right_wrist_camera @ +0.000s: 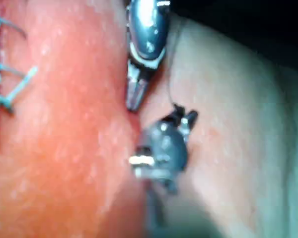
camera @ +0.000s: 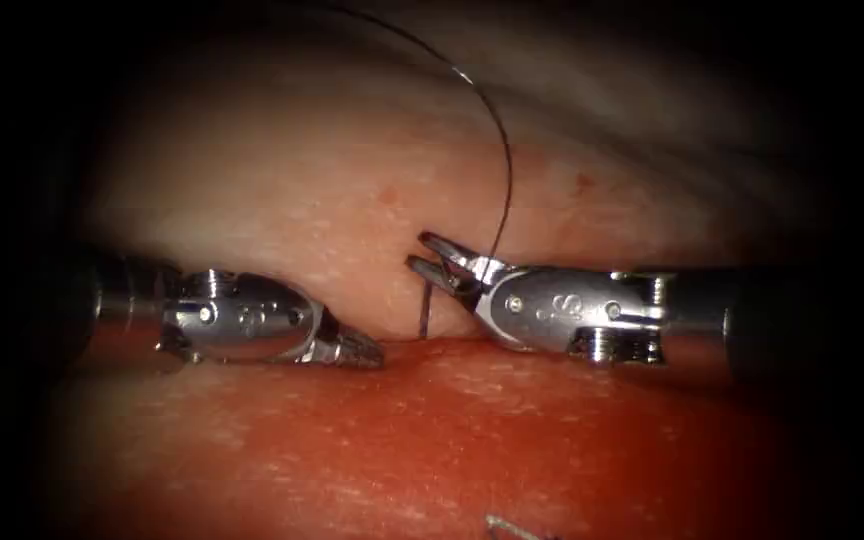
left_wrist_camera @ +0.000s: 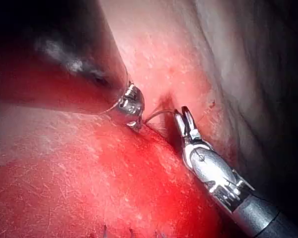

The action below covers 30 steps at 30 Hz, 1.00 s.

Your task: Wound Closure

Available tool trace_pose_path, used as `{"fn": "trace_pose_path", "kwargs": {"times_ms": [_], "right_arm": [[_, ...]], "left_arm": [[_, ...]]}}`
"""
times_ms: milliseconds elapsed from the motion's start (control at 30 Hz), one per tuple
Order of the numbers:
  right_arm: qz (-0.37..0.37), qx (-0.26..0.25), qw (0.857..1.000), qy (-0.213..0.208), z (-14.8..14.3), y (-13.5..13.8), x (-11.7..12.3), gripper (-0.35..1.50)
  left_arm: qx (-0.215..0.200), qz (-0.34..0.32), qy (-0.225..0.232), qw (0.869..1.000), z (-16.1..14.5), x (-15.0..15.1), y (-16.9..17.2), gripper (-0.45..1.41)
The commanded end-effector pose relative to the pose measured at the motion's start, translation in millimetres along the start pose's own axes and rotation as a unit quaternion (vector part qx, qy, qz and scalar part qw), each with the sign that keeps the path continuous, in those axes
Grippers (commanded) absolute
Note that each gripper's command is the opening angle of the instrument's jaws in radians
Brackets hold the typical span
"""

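Two steel needle drivers over the pale-and-red pork tissue (camera: 282, 200): right tool (camera: 430, 257) fingers parted a little, gripping nothing at the tips, dark thin thread (camera: 505, 170) arcing past its wrist; left tool (camera: 370, 352) fingers closed and empty, tip resting at the cut (camera: 422, 340), probably steadying the edge. One curved steel needle (camera: 423, 315) standing in the tissue at the cut, just below the right tool, shaft exposed, likely placed for a regrasp. Teal thread ends (right_wrist_camera: 5, 74) lying on the red side.
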Motion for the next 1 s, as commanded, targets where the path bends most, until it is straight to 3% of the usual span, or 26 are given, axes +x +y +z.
{"fn": "trace_pose_path", "kwargs": {"times_ms": [33,467,867,1000], "right_arm": [[0.002,0.004,1.0,-0.006,0.9,-0.6,0.3,-0.35],[0.002,0.035,0.997,-0.068,1.6,-1.9,2.4,-0.35],[0.009,0.037,0.977,-0.21,0.8,-3.2,1.2,-0.35],[0.02,0.044,0.977,-0.208,1.2,-3.4,0.7,-0.35]], "left_arm": [[-0.001,-0.001,0.0,1.0,0.9,-0.3,0.3,-0.31],[-0.002,0.0,0.0,1.0,0.8,-0.4,0.3,-0.31],[0.0,0.0,0.0,1.0,1.1,-0.5,0.4,-0.32],[0.0,0.0,0.0,1.0,1.1,-0.5,0.4,-0.32]]}}
